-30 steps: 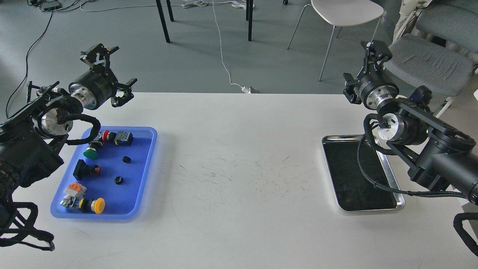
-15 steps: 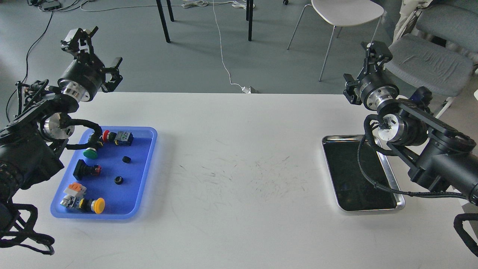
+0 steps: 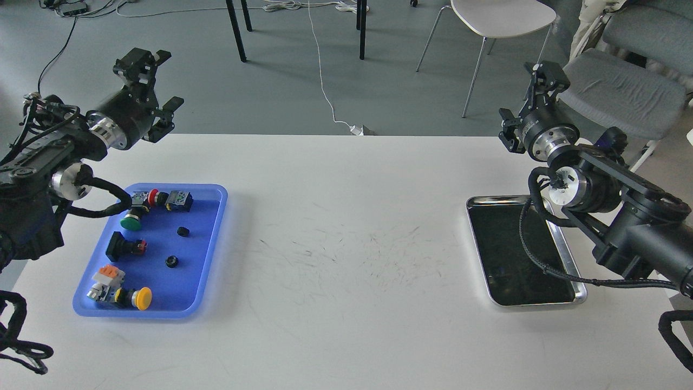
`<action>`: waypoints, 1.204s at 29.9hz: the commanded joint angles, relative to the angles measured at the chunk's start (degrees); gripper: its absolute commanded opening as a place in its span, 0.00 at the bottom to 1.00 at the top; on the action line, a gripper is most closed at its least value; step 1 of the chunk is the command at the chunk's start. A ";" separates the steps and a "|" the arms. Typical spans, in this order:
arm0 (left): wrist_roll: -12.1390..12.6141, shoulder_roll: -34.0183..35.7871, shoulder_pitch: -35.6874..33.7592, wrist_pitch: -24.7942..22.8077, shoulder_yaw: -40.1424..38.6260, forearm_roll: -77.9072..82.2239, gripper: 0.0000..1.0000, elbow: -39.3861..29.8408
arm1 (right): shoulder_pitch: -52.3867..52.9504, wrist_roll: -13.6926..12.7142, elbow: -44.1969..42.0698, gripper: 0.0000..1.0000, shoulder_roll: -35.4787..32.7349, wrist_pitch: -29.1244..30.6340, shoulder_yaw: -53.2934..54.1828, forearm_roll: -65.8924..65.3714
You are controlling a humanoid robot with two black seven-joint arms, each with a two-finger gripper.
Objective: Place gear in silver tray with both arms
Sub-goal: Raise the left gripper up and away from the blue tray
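- The left claw (image 3: 154,89) hangs in the air above the far left edge of the white surface (image 3: 346,244). Its two fingers stand spread wide apart with nothing between them.
- The right claw (image 3: 528,105) is raised past the far right edge of the surface. Its fingers are also parted and empty.
- The silver tray (image 3: 579,287) lies flat on the right side of the surface. Its dark reflective bottom is bare where it shows. The right arm (image 3: 612,200) and its black cable cross above the tray's right rim.
- The blue tray (image 3: 208,244) lies on the left side of the surface, well apart from the silver tray.
- Two small black round parts rest near the middle of the blue tray: one (image 3: 183,232) farther back, the other (image 3: 172,261) nearer; either may be the gear, but they are too small to tell.
- The blue tray also holds a green push button (image 3: 130,220), a red button (image 3: 154,197), a black switch (image 3: 123,246) and a yellow push button (image 3: 142,298).
- The left arm (image 3: 48,179) passes beside the blue tray's far left corner, its cable looping close to the green push button.
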 commanded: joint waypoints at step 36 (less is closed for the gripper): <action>-6.61 0.24 -6.65 2.43 16.14 19.50 0.98 3.52 | -0.96 -0.01 0.07 0.99 0.47 -0.27 -0.05 -0.07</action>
